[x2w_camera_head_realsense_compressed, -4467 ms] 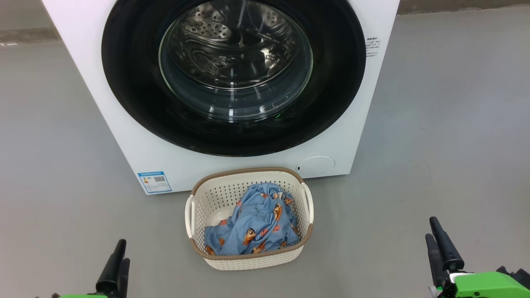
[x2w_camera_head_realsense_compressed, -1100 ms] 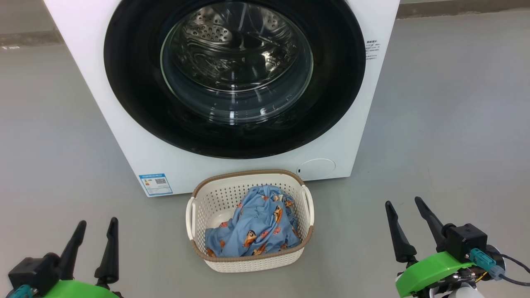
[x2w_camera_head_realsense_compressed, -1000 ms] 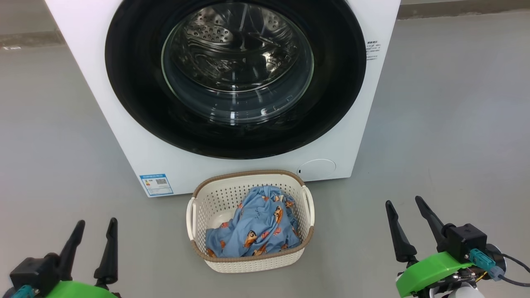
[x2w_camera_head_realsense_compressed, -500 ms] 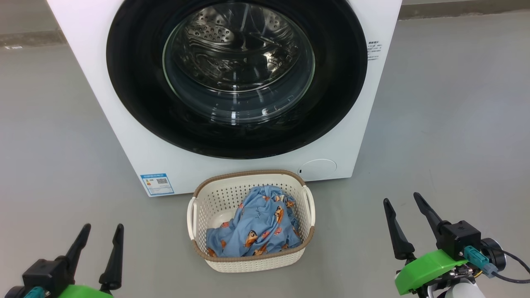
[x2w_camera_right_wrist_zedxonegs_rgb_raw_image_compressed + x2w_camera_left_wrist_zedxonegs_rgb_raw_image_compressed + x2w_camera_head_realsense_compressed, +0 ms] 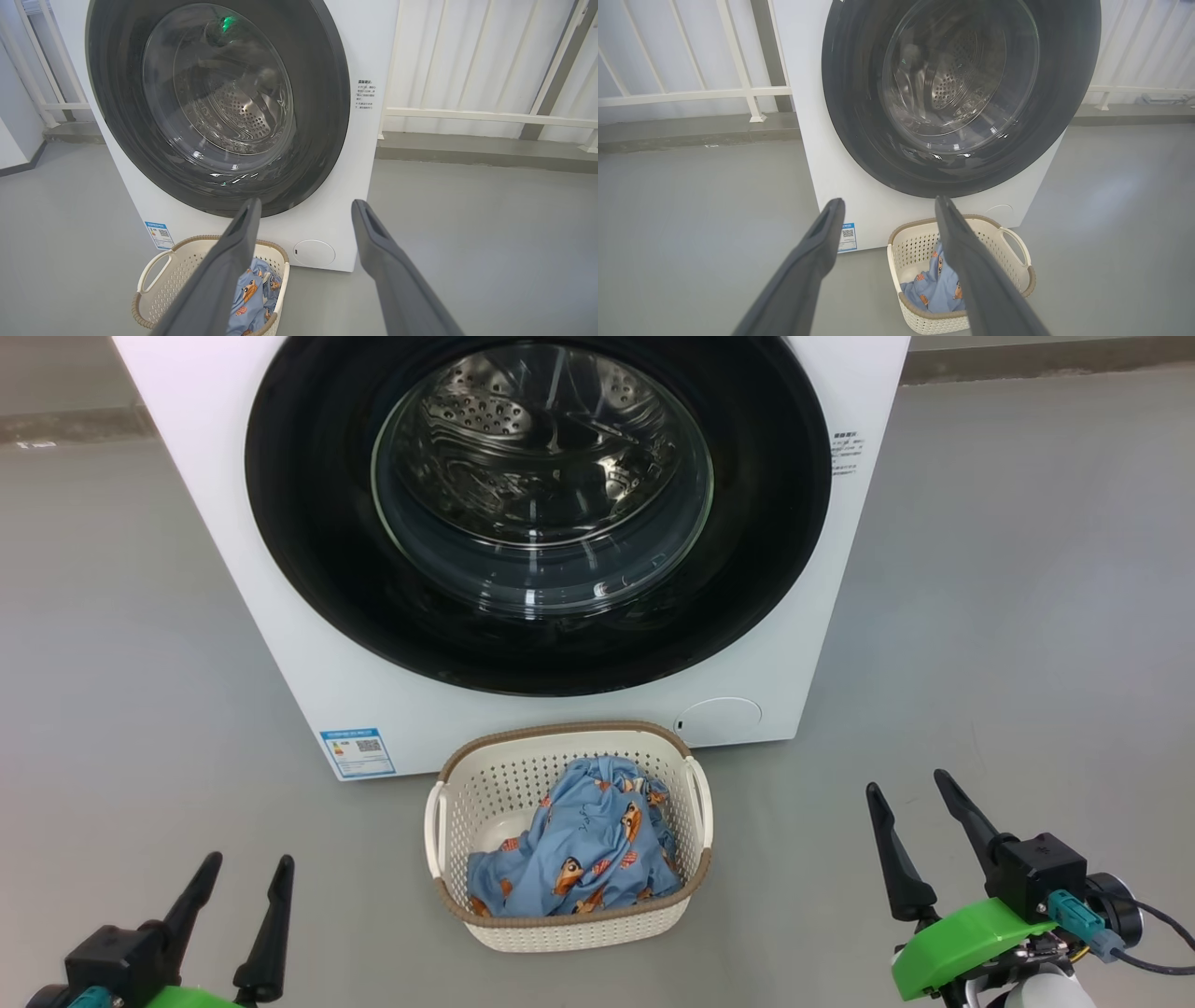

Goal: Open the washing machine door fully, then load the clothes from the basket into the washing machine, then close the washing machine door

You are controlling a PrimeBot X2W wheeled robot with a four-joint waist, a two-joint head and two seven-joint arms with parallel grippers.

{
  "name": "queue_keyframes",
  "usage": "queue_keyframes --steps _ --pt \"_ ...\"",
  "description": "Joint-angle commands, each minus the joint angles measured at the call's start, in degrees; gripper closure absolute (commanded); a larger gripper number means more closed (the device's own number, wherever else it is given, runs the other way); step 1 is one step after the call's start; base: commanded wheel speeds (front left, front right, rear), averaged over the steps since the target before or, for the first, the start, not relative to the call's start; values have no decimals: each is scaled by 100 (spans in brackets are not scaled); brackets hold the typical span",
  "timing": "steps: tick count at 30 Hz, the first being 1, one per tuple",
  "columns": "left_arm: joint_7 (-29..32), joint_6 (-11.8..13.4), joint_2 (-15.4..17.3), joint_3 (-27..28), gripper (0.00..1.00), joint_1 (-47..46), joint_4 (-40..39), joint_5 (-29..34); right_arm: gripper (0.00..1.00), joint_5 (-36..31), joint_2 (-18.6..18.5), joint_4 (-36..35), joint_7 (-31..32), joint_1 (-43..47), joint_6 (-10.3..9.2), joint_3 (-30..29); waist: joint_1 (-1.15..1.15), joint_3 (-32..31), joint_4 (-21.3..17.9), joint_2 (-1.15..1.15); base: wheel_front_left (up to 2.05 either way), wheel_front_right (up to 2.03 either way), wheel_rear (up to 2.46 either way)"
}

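The white washing machine (image 5: 280, 616) stands ahead, its round black door (image 5: 308, 551) shut flat against the front, the steel drum visible through the glass (image 5: 541, 476). On the floor just before it sits the cream basket (image 5: 569, 933) holding the light-blue printed clothes (image 5: 579, 849). My left gripper (image 5: 250, 861) is open at the lower left, well left of the basket. My right gripper (image 5: 907, 782) is open at the lower right, well right of it. Both are empty. In the wrist views the door (image 5: 850, 93) (image 5: 107, 93) and basket (image 5: 1013, 261) (image 5: 163, 275) lie beyond the spread fingers.
A blue label (image 5: 357, 752) and a round white cap (image 5: 719, 721) sit low on the machine's front. Grey floor spreads on both sides. White railings (image 5: 691, 93) (image 5: 490, 114) and a low kerb run behind the machine.
Since the earliest frame both grippers have come further into view with fingers spread. Over the last second the head view has drifted slightly and the left gripper has shifted a little to the right.
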Motion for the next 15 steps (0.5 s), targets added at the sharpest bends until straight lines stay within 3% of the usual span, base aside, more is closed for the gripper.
queue_keyframes --steps 1,15 --pt "-52 -15 153 234 0 -282 -90 -39 0 15 -41 -134 -69 -278 9 120 0 -2 5 0 0 0 0" --pt "-52 -15 105 290 0 -257 -152 -9 0 227 -41 -37 -69 -282 9 62 0 -20 21 0 0 0 0"
